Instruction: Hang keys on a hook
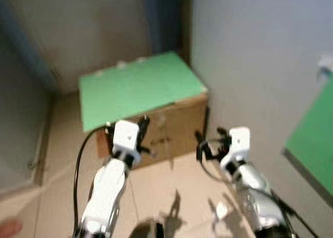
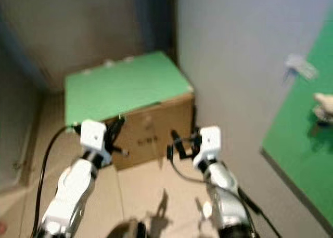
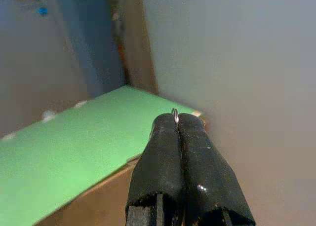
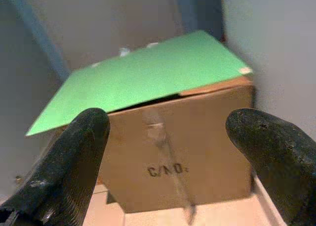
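- Both head views are blurred, so the print on the cardboard box (image 1: 166, 129) cannot be read there.
- In the left wrist view, the left claw (image 3: 176, 118) is pressed tight on a thin metal ring (image 3: 175, 115); just a sliver pokes out, and whatever hangs from it is hidden.
- The green panel (image 2: 307, 129) on the wall is cut off by the picture's edge.
- The small pale things (image 2: 299, 66) by that panel are too blurred to tell.
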Robot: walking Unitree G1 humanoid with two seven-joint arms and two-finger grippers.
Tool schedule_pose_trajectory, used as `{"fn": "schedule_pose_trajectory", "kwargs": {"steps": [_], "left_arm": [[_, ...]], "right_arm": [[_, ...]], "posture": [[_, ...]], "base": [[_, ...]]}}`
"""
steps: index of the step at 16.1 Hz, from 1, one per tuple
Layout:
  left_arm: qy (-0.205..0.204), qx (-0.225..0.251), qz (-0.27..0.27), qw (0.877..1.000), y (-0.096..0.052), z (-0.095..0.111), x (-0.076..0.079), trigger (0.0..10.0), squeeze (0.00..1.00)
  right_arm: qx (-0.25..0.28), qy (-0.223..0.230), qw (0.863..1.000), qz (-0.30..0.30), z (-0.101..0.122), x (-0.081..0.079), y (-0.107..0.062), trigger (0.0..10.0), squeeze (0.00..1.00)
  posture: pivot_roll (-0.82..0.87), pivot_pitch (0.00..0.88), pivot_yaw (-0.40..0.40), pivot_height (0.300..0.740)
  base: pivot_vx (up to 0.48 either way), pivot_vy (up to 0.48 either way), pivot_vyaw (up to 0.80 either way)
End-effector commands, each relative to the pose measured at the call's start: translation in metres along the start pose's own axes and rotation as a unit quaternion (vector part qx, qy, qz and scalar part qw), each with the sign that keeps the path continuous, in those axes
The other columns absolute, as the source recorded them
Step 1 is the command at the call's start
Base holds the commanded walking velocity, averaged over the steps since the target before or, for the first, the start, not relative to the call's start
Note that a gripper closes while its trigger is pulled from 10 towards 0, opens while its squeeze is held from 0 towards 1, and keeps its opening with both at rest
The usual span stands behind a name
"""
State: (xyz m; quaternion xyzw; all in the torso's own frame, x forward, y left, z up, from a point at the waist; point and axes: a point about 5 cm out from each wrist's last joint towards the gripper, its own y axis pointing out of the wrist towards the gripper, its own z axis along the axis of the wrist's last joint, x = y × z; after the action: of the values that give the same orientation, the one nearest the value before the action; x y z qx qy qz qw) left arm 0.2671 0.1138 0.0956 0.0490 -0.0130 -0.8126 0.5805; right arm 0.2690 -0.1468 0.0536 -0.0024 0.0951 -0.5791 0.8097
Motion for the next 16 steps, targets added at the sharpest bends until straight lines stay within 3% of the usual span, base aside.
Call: {"fn": "schedule_pose_trajectory", "kwargs": {"steps": [1,3,16], "left_arm": [[-0.005,0.001,-0.007,1.0,0.0015,0.0015,0.0035,0.0,0.0],[-0.01,-0.002,-0.007,1.0,0.0022,0.0009,0.003,0.0,0.0],[-0.001,-0.016,-0.041,0.999,0.0032,-0.003,0.0011,0.0,0.0]], "right_arm": [[-0.002,-0.003,1.0,-0.005,-0.0006,0.0021,-0.0018,10.0,0.0],[-0.002,-0.006,1.0,-0.005,-0.0007,0.0021,-0.0013,10.0,0.0],[-0.012,-0.002,1.0,-0.011,-0.001,0.0054,0.0019,10.0,0.0]], "posture": [[-0.21,0.0,0.14,0.717],[-0.21,0.0,0.14,0.717],[-0.21,0.0,0.134,0.717]], "base": [[0.0,0.0,0.0],[0.0,0.0,0.0],[0.0,-0.041,-0.59]]}}
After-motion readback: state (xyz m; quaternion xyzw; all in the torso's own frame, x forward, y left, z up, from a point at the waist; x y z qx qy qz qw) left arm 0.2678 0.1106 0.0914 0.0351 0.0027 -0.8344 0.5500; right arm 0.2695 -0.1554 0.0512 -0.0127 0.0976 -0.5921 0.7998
